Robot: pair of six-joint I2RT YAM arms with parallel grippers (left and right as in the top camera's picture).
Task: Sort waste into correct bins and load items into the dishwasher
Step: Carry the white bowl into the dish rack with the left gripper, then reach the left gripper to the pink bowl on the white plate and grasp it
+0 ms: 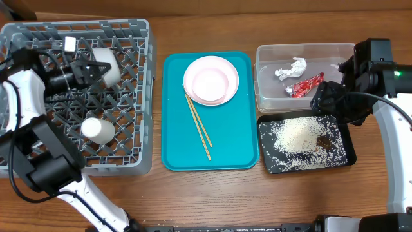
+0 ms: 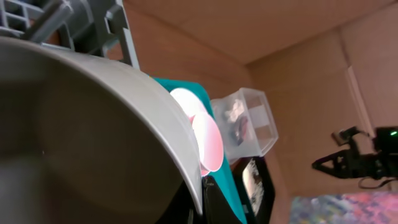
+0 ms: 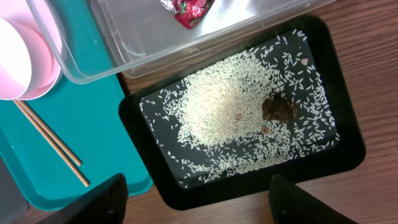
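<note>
My left gripper (image 1: pixel 96 67) is shut on the rim of a white dish (image 1: pixel 106 64) over the back of the grey dish rack (image 1: pixel 138 96). In the left wrist view the dish (image 2: pixel 93 124) fills the left half of the frame, with the jaws (image 2: pixel 199 202) clamped on its edge. A second white dish (image 1: pixel 98 130) sits in the rack. White plates (image 1: pixel 211 80) and the chopsticks (image 1: pixel 198 127) lie on the teal tray. The clear tub (image 1: pixel 267 96) holds the tissue (image 1: pixel 291 68) and red wrapper (image 1: pixel 306 85). The black tray (image 1: pixel 267 161) holds rice (image 3: pixel 217 112) and a brown lump (image 3: pixel 278 109). My right gripper (image 3: pixel 199 205) is open and empty above it.
The teal tray (image 1: pixel 225 148) lies between the rack and the bins. The right arm (image 1: pixel 373 71) stands over the table's right side, next to the clear tub. Bare wooden table (image 1: pixel 212 200) runs along the front edge.
</note>
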